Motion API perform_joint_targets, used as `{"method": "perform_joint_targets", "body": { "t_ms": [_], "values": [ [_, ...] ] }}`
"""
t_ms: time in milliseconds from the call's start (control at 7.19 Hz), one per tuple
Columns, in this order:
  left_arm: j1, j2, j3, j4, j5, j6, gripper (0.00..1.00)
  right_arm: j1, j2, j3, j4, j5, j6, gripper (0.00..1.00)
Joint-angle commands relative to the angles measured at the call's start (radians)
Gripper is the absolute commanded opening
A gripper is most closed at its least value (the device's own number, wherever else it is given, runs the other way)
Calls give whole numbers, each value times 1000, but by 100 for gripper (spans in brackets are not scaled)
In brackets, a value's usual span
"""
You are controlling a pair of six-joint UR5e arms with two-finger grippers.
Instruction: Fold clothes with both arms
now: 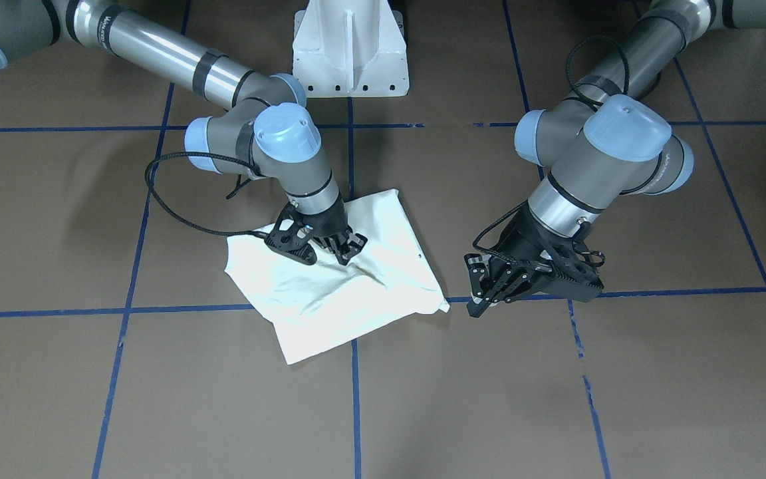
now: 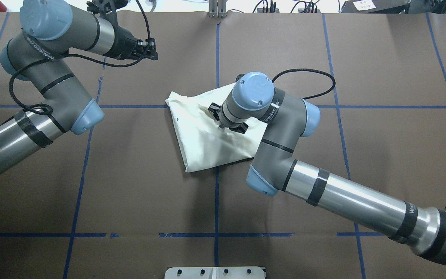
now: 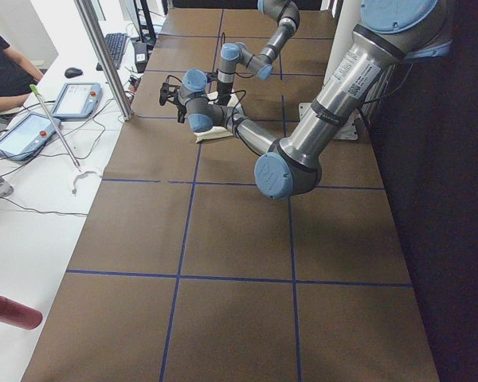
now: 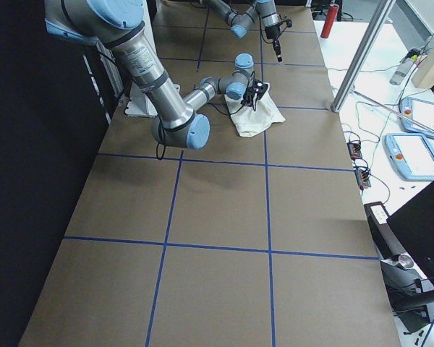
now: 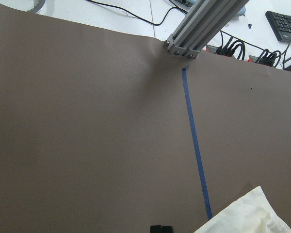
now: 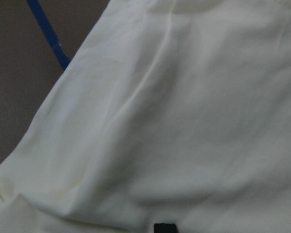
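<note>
The clothes are a cream-white shirt (image 1: 356,299) lying folded into a rough square at the table's middle (image 2: 203,143). No print shows. My right gripper (image 1: 346,259) points down onto the shirt's upper part, shut on a pinch of the fabric, and creases run out from its tip (image 2: 222,126). Its wrist view is filled with the cloth (image 6: 184,121). My left gripper (image 1: 479,303) hangs shut and holding nothing above bare table, just off the shirt's corner, on the far side of the table (image 2: 151,50). Its wrist view catches one shirt corner (image 5: 252,218).
Blue tape lines (image 1: 356,399) cross the brown table cover. The white pedestal base (image 1: 350,53) stands behind the shirt. An aluminium post (image 5: 184,46) rises at the far table edge. A person (image 3: 4,72) sits at a side desk with tablets (image 3: 72,99).
</note>
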Motion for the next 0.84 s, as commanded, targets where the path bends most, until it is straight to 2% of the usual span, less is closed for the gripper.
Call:
{"method": "perform_joint_targets", "body": {
  "t_ms": [0, 278, 418, 557, 696],
  "values": [
    [0, 12, -7, -1, 1, 1, 0, 57, 121, -164, 5, 5, -48, 0],
    [-2, 17, -10, -1, 3, 1, 0, 143, 159, -281, 26, 20, -145, 0],
    [0, 47, -37, -1, 1, 1, 0, 207, 168, -327, 43, 60, -195, 0],
    [0, 82, -65, -1, 0, 2, 0, 267, 159, -335, 40, 103, -253, 0],
    [-9, 116, -82, -2, -2, 8, 0, 332, 128, -320, 38, 184, -322, 0]
  ]
}}
